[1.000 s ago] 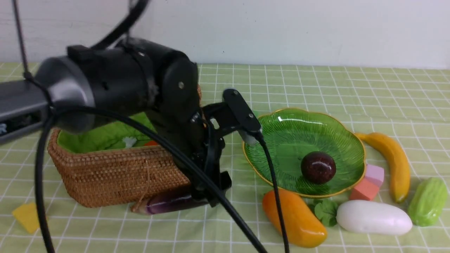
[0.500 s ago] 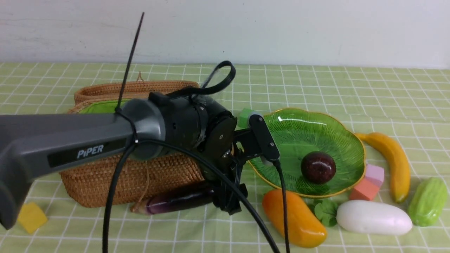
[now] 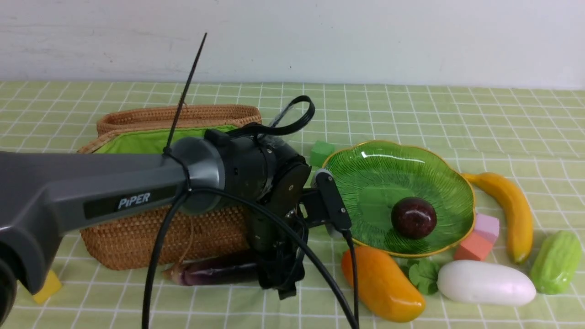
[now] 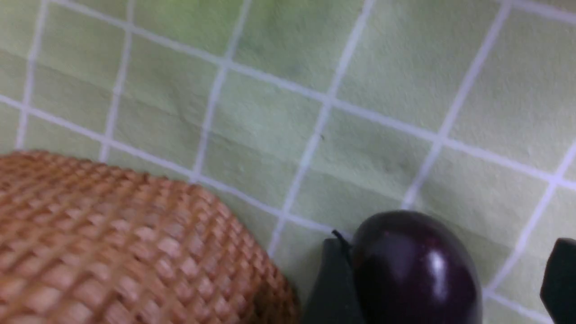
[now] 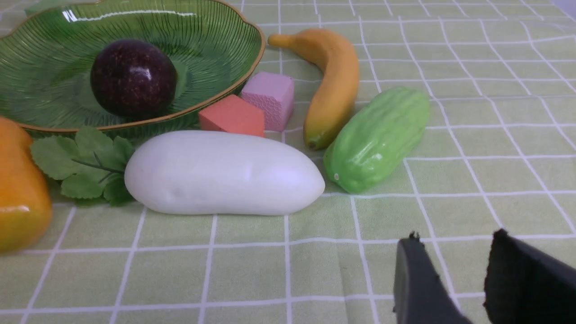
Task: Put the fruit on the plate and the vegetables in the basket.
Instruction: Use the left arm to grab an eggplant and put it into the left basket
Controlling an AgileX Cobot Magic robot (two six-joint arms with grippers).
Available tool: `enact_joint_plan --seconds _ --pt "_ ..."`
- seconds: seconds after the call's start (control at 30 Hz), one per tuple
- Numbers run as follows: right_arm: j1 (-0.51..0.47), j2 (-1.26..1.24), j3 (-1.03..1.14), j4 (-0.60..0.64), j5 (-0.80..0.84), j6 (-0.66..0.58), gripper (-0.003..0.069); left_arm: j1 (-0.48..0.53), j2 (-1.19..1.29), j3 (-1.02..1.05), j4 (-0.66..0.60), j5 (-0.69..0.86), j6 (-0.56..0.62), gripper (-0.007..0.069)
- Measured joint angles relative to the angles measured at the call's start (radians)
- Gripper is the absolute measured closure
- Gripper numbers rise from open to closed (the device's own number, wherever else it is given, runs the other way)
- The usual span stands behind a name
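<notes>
basket (image 3: pixel 155 242) at left; eggplant (image 3: pixel 215 272) on the cloth against its front wall. since a second ago the left gripper (image 3: pixel 279 278) has dropped over the eggplant's rounded end, so pickup looks near. only the left wrist view shows spread jaws straddling that end, one finger (image 4: pixel 330 288) touching, grip not closed. plate (image 3: pixel 452 183) holds the dark ball (image 3: pixel 413 218). right gripper (image 5: pixel 454 279), seen only by its wrist camera: part open, empty.

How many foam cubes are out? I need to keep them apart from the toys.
4: green cube behind the plate, pink cube and red cube at its right edge, yellow cube left of the basket. More may be hidden.
</notes>
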Motion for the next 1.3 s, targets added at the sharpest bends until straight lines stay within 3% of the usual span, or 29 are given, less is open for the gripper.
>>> enact_joint_plan --seconds 0.2,0.43,1.0,1.13,1.3 --pt "0.000 0.000 0.000 0.000 0.000 0.000 0.0418 0.000 -0.004 0.000 -0.083 0.178 0.029 0.0064" --pt "0.000 0.000 0.000 0.000 0.000 0.000 0.0418 0.000 -0.029 0.000 -0.139 0.174 0.033 0.0064" --pt "0.000 0.000 0.000 0.000 0.000 0.000 0.0418 0.035 -0.029 0.000 -0.089 0.213 0.049 0.0078" --pt "0.000 0.000 0.000 0.000 0.000 0.000 0.0418 0.041 -0.029 0.000 -0.089 0.219 0.054 0.0132" --pt "0.000 0.000 0.000 0.000 0.000 0.000 0.0418 0.041 -0.029 0.000 -0.106 0.240 0.075 0.0298"
